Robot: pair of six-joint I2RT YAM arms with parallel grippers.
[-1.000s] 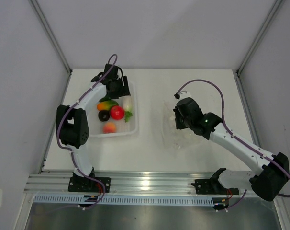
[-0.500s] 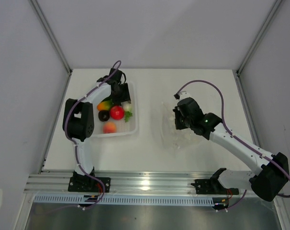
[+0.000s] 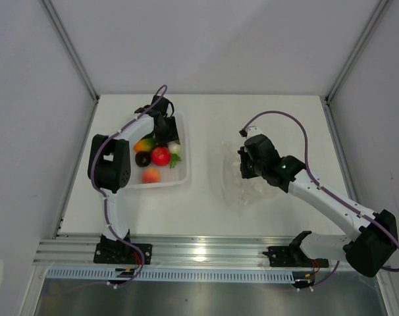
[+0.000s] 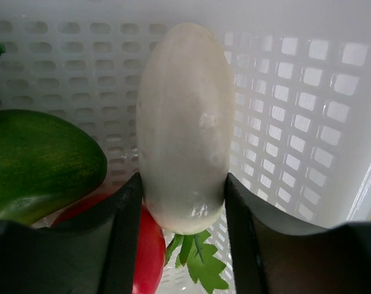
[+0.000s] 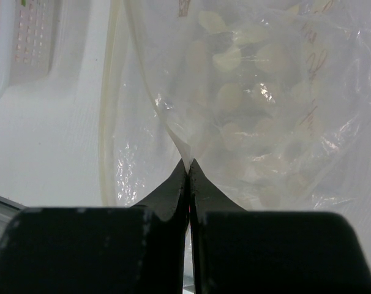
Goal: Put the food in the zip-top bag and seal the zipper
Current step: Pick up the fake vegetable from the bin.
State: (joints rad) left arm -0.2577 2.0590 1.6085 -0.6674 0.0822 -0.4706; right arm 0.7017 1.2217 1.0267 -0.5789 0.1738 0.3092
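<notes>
At the left side of the counter [image 3: 206, 217] stands the white perforated tray [image 3: 186, 179], and all six pieces of food are inside it. The left tool [image 4: 180, 184] is down in the far part of the tray. Its two black fingers [image 4: 121, 233] lie against both sides of the white radish [image 4: 182, 122], so it is clamped on this piece. The radish points away from the wrist, and its green leaves [image 4: 194, 260] come out below, between the fingers. Just beside it on the left is the green fruit [image 4: 38, 159], and under that a part of the red fruit [image 4: 150, 251] shows. From above, the yellow-red mango [image 3: 144, 143], the dark brown fruit [image 3: 143, 158] and the orange peach [image 3: 151, 175] lie nearer to the arms.

The zip-top bag [image 5: 265, 92] lies on the counter well apart from the tray, to the right. The right tool [image 5: 188, 164] has its fingers pressed together on a fold of the clear film, which rises to the fingertips like a small tent. No food is inside the bag. Where its zipper runs, I cannot tell.
</notes>
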